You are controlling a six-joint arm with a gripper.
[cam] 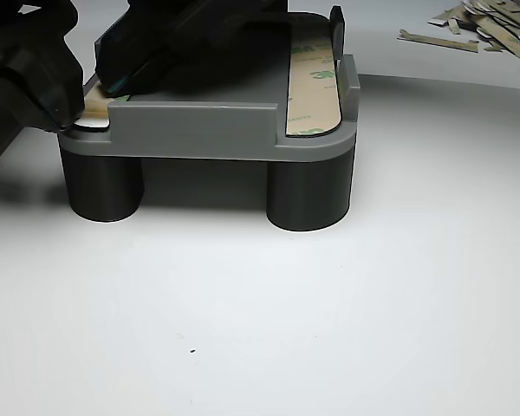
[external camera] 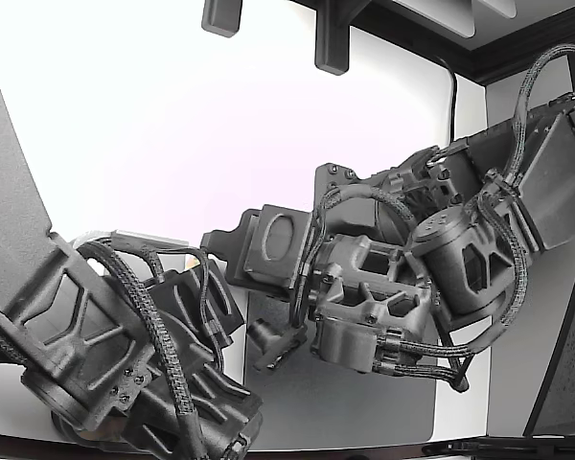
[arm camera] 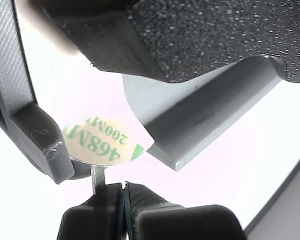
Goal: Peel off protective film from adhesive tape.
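Observation:
A grey plastic part (cam: pixel 217 126) stands on two black round posts. Tan protective film printed in green covers a tape strip (cam: pixel 314 82) along its right side in the other view. A second film-covered tape end (arm camera: pixel 102 137) lies on the part's rounded corner, also seen as the film (cam: pixel 94 113) at the left. My gripper (arm camera: pixel 123 189) is shut, its fingertips pressed together just below that film's edge. A thin grey tab (arm camera: pixel 97 177) runs from the film's edge to one finger. I cannot tell whether the film is pinched.
A second black arm (cam: pixel 182 39) rests on top of the part. A heap of peeled film strips (cam: pixel 485 24) lies at the far right on the white table. In the exterior view both arms (external camera: pixel 383 278) crowd over a grey mat (external camera: pixel 364 407).

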